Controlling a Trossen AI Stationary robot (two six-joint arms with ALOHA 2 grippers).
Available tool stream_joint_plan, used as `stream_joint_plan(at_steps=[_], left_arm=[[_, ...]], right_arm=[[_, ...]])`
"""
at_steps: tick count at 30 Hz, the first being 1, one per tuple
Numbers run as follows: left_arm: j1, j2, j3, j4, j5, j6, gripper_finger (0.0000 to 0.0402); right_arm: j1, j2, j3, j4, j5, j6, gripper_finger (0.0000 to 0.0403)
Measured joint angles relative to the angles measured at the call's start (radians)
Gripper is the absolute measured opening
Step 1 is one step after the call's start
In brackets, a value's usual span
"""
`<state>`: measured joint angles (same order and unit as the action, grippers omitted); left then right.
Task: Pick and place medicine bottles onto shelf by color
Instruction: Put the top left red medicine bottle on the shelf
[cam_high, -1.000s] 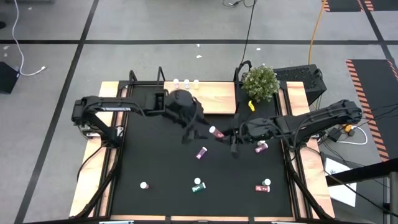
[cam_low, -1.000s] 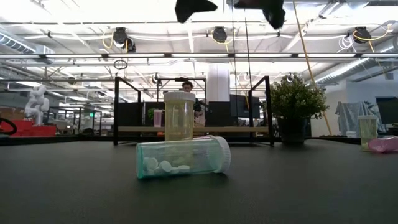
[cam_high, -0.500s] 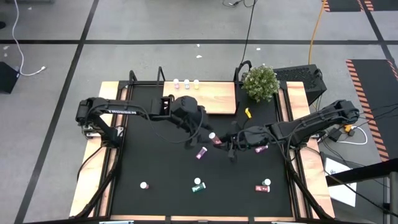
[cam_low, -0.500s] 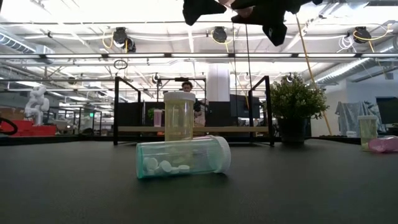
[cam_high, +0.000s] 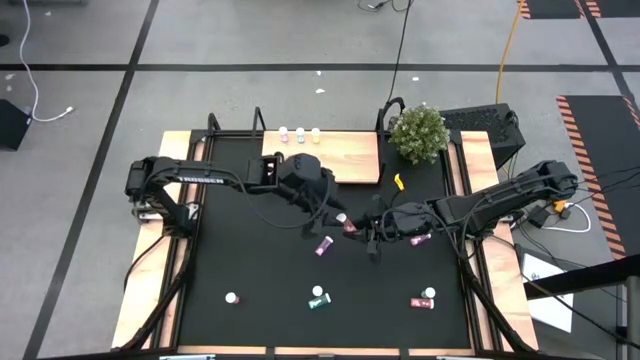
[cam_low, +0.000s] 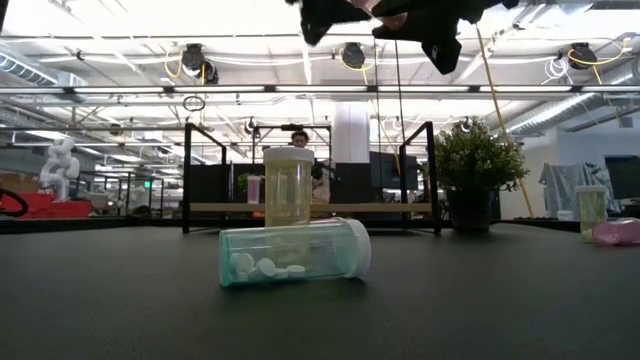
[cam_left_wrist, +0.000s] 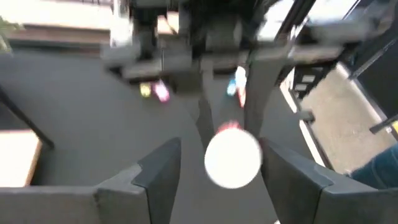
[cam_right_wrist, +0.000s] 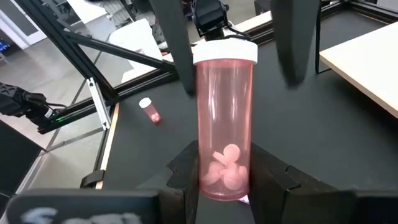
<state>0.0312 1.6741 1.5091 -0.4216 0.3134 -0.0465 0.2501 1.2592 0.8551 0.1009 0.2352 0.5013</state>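
Handover at mid-table: the right gripper (cam_right_wrist: 225, 171) has its jaws closed on the base of an upright pink bottle (cam_right_wrist: 224, 118), loose pills showing inside. The left gripper (cam_left_wrist: 221, 152) straddles the bottle's white cap (cam_left_wrist: 233, 158) with jaws spread and a gap visible on at least one side. The pair meet just toward 3 o'clock from the table's centre, above the black tabletop (cam_high: 250, 260). The shelf (cam_high: 345, 155) lies at 12 o'clock with three small bottles (cam_high: 299, 133) along its far edge. Other bottles lie scattered toward 6 o'clock, including a toppled green bottle (cam_high: 318, 298). The likely risk is timing: if the right gripper lets go before the left has pinched the cap, the bottle would drop and roll among the strays. An off-centre squeeze on the smooth cap could also tilt it, or the close-set fingers could knock together.
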Motion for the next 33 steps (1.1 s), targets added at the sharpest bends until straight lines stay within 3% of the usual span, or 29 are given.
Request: stream_joint_plan(at_steps=[25,33], left_arm=[[0.014,0.008,0.001,0.004,0.027,-0.015,0.0206],[0.018,0.008,0.001,0.005,0.029,-0.018,0.016]], right_arm=[[-0.014,0.0,0.0,-0.007,-0.003,0.011,0.0098],[-0.014,0.0,0.0,-0.008,-0.002,0.009,0.0098]])
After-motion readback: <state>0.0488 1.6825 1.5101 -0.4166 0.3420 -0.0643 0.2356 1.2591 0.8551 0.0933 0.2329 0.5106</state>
